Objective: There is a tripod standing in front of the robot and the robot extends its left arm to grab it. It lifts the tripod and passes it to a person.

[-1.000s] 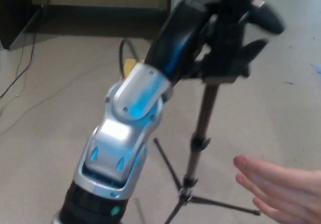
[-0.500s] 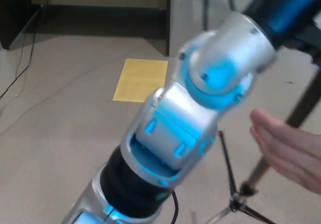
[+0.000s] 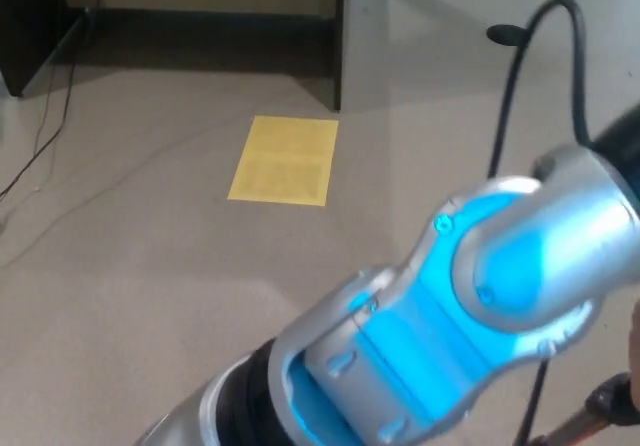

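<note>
Head view: left arm (image 3: 470, 306) fills lower right; its hand lies out of frame, state unknown. Tripod (image 3: 600, 411) at lower-right corner appears lifted; handover unconfirmed.

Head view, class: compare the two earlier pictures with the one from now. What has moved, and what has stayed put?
The left arm has swung to the picture's right, carrying the tripod along; now only a bit of the tripod shows at the lower right corner. The left hand has passed out of view, and so has nearly all of the person's open hand. The yellow sheet on the floor, hidden at first, lies uncovered. The floor cables stayed put.
</note>
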You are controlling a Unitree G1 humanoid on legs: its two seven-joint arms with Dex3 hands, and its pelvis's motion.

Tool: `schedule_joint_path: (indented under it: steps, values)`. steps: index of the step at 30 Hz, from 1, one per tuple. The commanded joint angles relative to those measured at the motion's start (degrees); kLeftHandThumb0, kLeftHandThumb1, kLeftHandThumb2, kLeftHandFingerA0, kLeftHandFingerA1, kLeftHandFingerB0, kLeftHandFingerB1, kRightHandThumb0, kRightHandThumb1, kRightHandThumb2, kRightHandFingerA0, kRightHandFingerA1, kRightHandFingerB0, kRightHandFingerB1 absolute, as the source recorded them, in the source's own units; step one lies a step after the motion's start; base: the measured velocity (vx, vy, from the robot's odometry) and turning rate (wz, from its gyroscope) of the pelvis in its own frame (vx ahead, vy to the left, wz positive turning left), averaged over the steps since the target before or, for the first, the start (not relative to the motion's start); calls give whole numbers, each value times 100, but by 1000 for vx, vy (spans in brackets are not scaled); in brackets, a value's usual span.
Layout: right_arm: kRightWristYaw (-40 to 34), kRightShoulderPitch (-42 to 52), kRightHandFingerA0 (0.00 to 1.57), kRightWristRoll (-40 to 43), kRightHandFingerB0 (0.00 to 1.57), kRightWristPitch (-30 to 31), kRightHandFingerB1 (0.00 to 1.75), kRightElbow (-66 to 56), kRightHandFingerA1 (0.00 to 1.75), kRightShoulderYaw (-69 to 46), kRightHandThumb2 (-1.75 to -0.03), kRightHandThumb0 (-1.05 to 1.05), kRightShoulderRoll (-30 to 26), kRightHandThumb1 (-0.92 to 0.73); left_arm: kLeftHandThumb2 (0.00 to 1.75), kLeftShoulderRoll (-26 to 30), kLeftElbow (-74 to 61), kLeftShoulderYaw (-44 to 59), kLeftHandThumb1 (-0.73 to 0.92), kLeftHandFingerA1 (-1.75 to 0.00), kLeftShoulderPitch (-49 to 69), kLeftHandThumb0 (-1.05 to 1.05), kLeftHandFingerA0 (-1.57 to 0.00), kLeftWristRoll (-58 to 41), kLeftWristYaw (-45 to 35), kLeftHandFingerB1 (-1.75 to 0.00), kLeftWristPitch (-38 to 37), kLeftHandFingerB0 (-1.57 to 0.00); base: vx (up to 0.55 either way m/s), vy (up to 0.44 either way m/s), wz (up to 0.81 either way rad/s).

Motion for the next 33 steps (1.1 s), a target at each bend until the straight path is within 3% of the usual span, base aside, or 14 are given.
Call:
schedule_joint_path:
  steps: [1,6,11,18,19,20,21,22,24,25,26,28,30,33]
  values:
    - [-297,-34,55,-321,46,6,35,126,37,128,-63,-56,-147,-74,72,-664,-216,-127,92,-175,458,-9,-47,-92,286,-152,-365,-37,0,0,0]
    - [-315,-130,55,-344,46,-1,35,171,37,125,-63,-56,-134,-74,52,-446,-281,-84,92,-166,528,-18,-50,-79,253,-146,-347,-37,0,0,0]
    - [-321,-226,55,-358,46,0,35,221,37,107,-63,-56,-104,-74,73,184,-382,138,92,-157,247,-36,-30,-236,-479,-141,-87,-12,0,0,0]
    - [-331,-255,55,-361,46,-13,35,285,37,92,-63,-56,-100,-74,69,410,-446,244,92,-135,421,-34,-30,-113,-691,-116,-235,-24,0,0,0]
    - [-1727,1150,157,700,156,-1806,80,-2332,92,-1333,-21,-102,54,72,90,458,-492,275,50,-12,412,-89,0,-105,-721,0,-110,0,0,0,0]
    - [91,683,3,696,0,-22,51,-1486,51,-955,-119,-36,38,-62,92,491,-507,271,51,-13,427,-91,0,-85,-723,0,-82,0,0,0,7]
    - [410,210,68,659,48,278,52,-116,58,-821,-94,-62,141,-62,93,544,-543,260,53,-13,459,-93,0,-77,-738,0,-68,0,0,0,0]
    - [153,129,76,661,54,60,37,217,42,-948,-64,-63,233,-76,94,601,-582,248,54,-12,476,-95,0,-58,-755,0,-63,0,0,0,0]
    - [396,42,76,769,49,414,36,435,43,-1199,-64,-59,386,-77,93,715,-640,193,54,-11,562,-95,0,37,-759,0,-203,0,0,0,5]
    - [457,108,69,809,43,375,50,401,60,-1316,-95,-61,412,-62,93,729,-690,203,53,-7,579,-94,0,-11,-781,0,-95,0,0,0,0]
    - [481,194,75,803,51,285,36,337,42,-1374,-64,-61,397,-76,93,751,-717,204,54,-4,605,-95,0,-29,-799,0,-69,0,0,0,0]
    - [461,335,78,792,48,217,35,137,45,-1455,-64,-58,393,-75,93,760,-722,217,54,-1,691,-96,0,-39,-807,0,-167,0,0,0,0]
    - [411,340,70,785,42,88,50,188,60,-1518,-94,-60,416,-62,61,844,-772,270,57,0,621,-98,0,-72,-906,0,122,0,0,0,0]
    - [478,318,70,796,49,-54,36,254,41,-1562,-62,-42,416,-70,57,822,-839,401,55,0,596,-98,0,-237,-957,0,540,0,0,0,0]
